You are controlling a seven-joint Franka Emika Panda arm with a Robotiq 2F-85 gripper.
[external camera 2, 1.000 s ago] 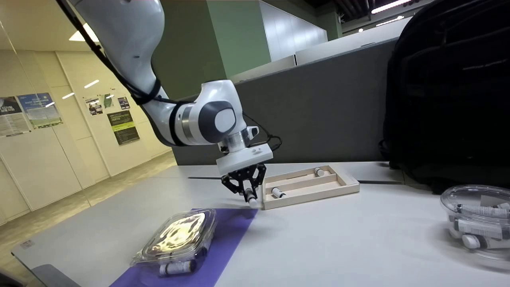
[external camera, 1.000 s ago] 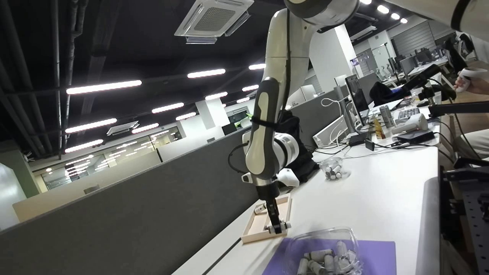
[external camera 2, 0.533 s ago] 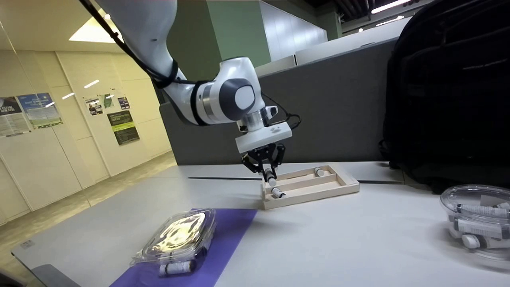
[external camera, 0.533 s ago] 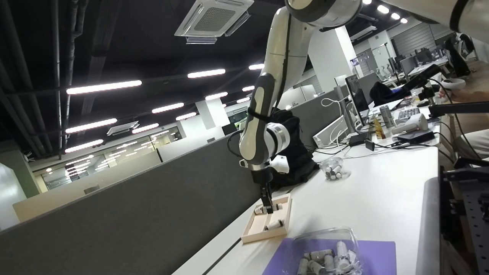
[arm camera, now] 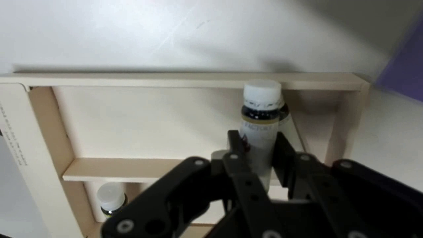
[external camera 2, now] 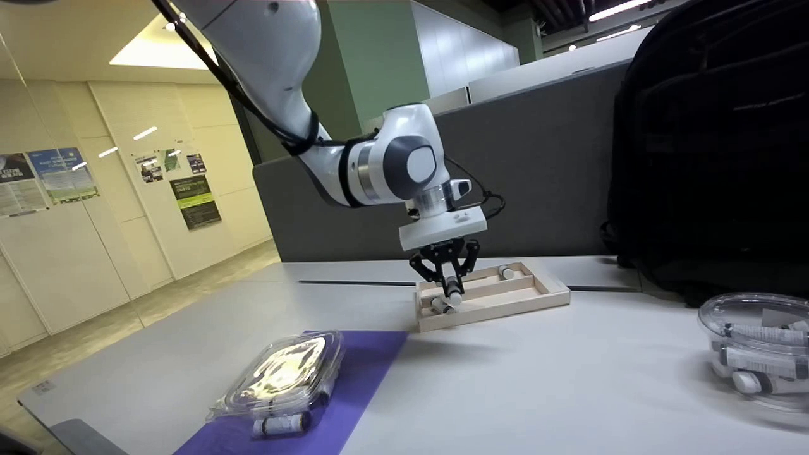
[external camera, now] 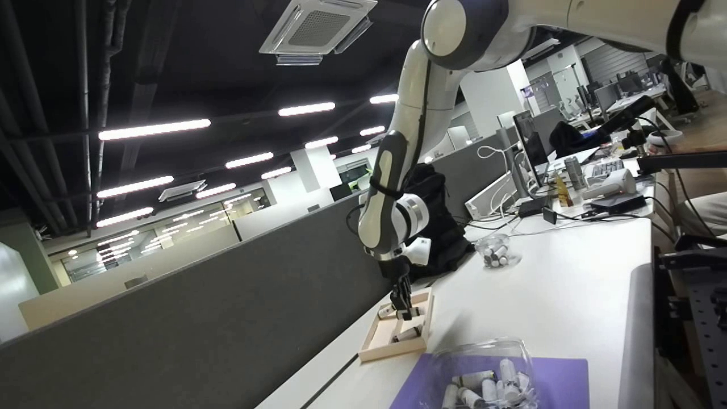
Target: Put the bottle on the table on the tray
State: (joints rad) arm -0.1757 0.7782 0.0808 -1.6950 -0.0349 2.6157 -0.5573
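My gripper [arm camera: 257, 140] is shut on a small white-capped bottle [arm camera: 261, 124] with a white label, held by its sides. In both exterior views the gripper [external camera: 404, 313] [external camera 2: 452, 285] holds this bottle [external camera: 418, 312] [external camera 2: 454, 297] above the pale wooden tray [external camera: 392, 355] [external camera 2: 499, 311]. In the wrist view the tray [arm camera: 148, 79] has a divider, and the held bottle is over the compartment by its long edge. A second bottle [external camera 2: 441, 306] lies in that compartment, partly hidden behind the held one in the wrist view [arm camera: 290, 130]. A third bottle [external camera 2: 505, 272] lies beyond the divider.
A clear plastic box [external camera 2: 284, 373] of bottles stands on a purple sheet [external camera 2: 373, 360] near the tray. A round clear tub [external camera 2: 755, 354] holds more bottles. A black backpack [external camera 2: 708, 158] and a grey partition [external camera 2: 543, 183] stand behind.
My gripper has carried the bottle from the tray's end near the purple sheet to over the tray. In the last half second it has shifted further along the tray and slightly lower.
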